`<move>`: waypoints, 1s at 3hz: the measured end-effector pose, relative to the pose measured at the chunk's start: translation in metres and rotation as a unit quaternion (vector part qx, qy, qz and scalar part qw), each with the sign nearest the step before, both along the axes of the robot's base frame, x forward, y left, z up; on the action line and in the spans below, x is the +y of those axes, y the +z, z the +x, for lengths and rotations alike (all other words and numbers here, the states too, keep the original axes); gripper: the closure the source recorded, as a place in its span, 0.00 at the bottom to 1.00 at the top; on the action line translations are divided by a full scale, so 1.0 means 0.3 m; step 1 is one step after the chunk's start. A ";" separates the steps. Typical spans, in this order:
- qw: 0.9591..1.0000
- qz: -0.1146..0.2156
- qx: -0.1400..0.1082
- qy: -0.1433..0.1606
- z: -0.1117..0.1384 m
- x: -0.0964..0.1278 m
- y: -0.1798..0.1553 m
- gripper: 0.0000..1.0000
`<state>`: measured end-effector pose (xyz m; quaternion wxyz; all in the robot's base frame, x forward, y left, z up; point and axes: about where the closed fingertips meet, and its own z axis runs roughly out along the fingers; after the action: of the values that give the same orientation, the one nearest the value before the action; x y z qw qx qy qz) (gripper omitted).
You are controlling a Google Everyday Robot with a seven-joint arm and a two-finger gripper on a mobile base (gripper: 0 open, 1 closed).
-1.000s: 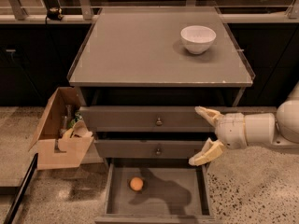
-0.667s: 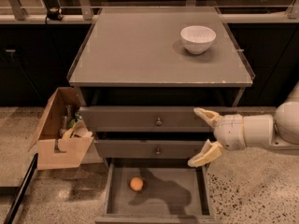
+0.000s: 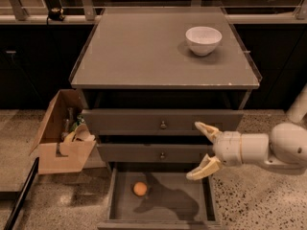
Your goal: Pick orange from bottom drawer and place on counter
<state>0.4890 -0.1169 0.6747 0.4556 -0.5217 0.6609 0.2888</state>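
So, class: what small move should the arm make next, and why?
Probably lower the open gripper leftward toward the small round orange fruit: it lies in the pulled-out grey-brown bottom drawer, while the gripper hangs above and right of it.

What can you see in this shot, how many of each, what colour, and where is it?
orange: one, orange, on the floor of the open bottom drawer, left part
bottom drawer: one, grey-brown, pulled out at the cabinet's base
upper drawers: two, grey-brown, shut, round knobs
counter: one, grey-brown, top of the cabinet
bowl: one, white, on the counter, right rear
cardboard box: one, tan, left of the cabinet, with items inside
arm: one, white, entering from the right
gripper: one, cream fingers open, in front of the middle drawer, above and right of the orange
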 end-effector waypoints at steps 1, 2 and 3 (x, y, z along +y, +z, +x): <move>1.000 0.012 0.012 -0.025 0.008 -0.004 -0.134 0.00; 0.999 0.011 0.033 -0.042 0.013 -0.001 -0.305 0.00; 0.997 0.014 0.053 -0.046 0.015 0.012 -0.451 0.00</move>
<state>0.4936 -0.1132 0.5395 0.4405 -0.4681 0.7032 0.3039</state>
